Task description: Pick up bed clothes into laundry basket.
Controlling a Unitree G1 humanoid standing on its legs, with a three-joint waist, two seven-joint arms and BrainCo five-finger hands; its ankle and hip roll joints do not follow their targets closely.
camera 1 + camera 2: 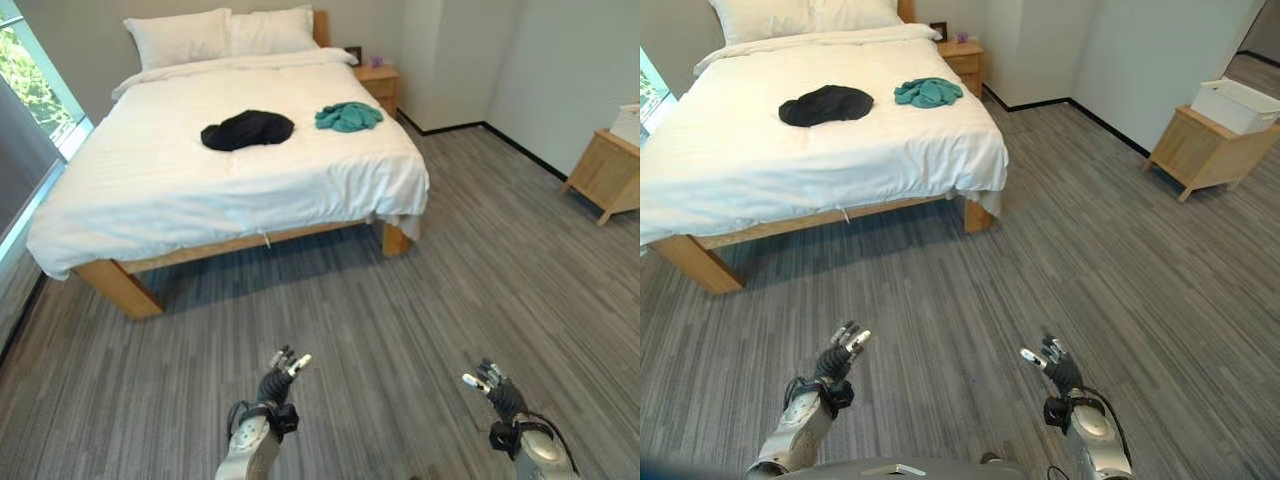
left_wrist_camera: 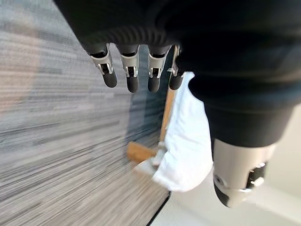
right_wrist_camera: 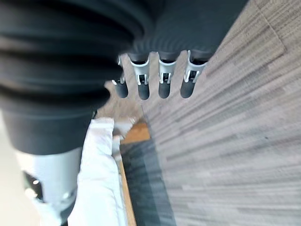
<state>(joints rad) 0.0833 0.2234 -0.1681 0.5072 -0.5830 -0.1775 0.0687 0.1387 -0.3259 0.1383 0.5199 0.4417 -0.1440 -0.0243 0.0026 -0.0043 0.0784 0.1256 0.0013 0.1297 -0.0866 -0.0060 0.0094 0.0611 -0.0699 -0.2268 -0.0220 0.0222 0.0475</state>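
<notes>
On the bed ahead of you lie two pieces of clothing: a black garment (image 1: 247,130) bunched near the middle of the white duvet (image 1: 150,190), and a teal garment (image 1: 348,116) crumpled just to its right, nearer the bed's right edge. The two are close but apart. Two white pillows (image 1: 225,33) sit at the headboard end beyond them.

The bed (image 1: 120,285) has a pale wood frame, and the duvet hangs over its foot edge and right side, drooping lowest at the near right corner. A wooden nightstand (image 1: 380,82) stands against the wall beside the head of the bed.

Between you and the foot of the bed stretches open grey striped floor (image 1: 400,310), which also runs wide along the bed's right side. Far to the right, against the wall, a low wooden table (image 1: 1205,150) carries a white basket (image 1: 1240,104), well apart from the bed.

Your left hand (image 1: 281,372) and right hand (image 1: 492,385) hover high over the floor in front of you, well short of the bed. Both have their fingers relaxed and straight, holding nothing; the wrist views show each row of fingers (image 2: 132,75) extended over bare floor.
</notes>
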